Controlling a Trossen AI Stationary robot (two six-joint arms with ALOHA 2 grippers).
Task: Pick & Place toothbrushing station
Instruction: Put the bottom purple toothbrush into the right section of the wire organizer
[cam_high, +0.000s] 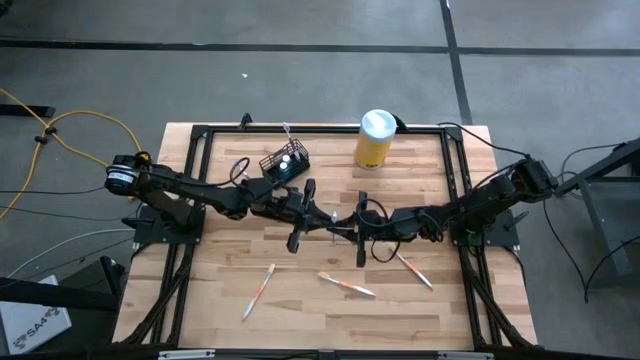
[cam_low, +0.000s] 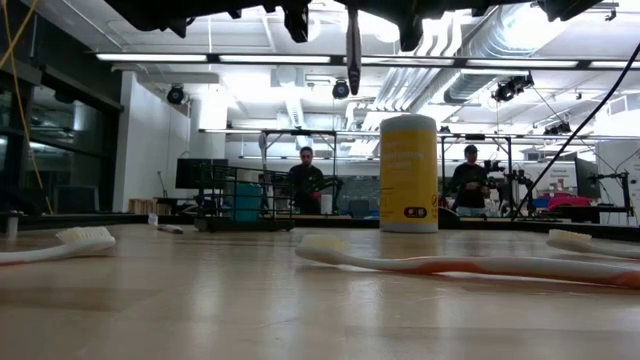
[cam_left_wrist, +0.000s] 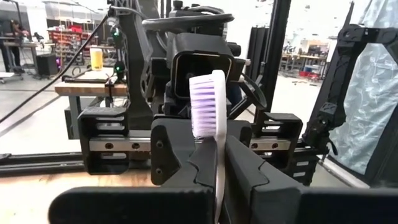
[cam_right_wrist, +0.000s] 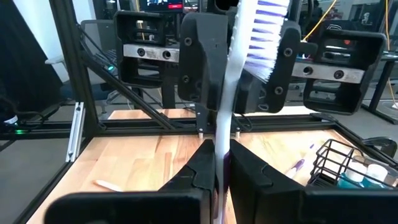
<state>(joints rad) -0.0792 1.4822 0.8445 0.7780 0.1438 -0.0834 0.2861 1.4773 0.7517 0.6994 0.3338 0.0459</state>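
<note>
Toothbrushing station (cam_high: 285, 161) behind left gripper (cam_high: 318, 213)

toothbrush (cam_left_wrist: 208, 124) handle hidden by jaws — holder (cam_right_wrist: 348, 165) cut off

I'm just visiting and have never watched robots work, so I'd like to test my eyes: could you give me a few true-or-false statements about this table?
1. Both arms grip one purple-bristled white toothbrush above the table's middle. True.
2. The yellow cylindrical canister lies tipped over. False: it stands upright.
3. Three orange-and-white toothbrushes lie on the wooden table. True.
4. The small black wire-mesh holder is empty. False: it holds items.
5. The left gripper has its jaws wide open. False: shut on the toothbrush.
</note>
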